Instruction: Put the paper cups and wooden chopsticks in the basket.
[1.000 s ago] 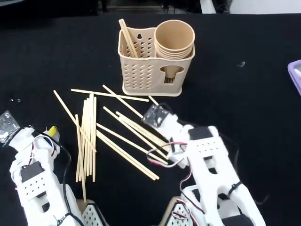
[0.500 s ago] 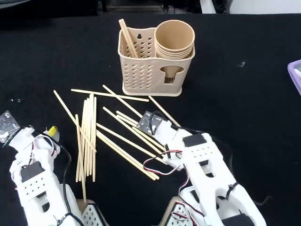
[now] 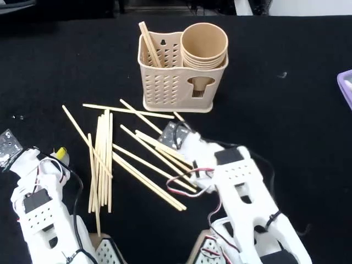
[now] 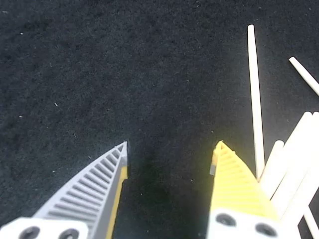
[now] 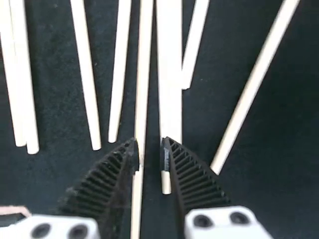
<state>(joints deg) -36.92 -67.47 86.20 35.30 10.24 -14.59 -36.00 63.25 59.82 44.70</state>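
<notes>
so, one basket [image 3: 170, 88], one cup stack [image 3: 204, 59] inside, dozen-plus loose chopsticks [image 3: 102, 159]

Black cloth [image 3: 286, 137] underneath it all, matt and faintly fuzzy. Up at twelve o'clock the basket [image 3: 170, 82] is beige plastic, smooth with a soft sheen, and the cups [image 3: 204, 41] in it are tan matt paper. Chopsticks [image 3: 103, 159] are pale bare wood, unvarnished. Left gripper [image 4: 171, 147]: ribbed plastic, one finger grey, one yellow. Right gripper [image 5: 149, 144]: black ribbed plastic, matt. Arm shells [image 3: 242, 192] are white plastic.
</notes>
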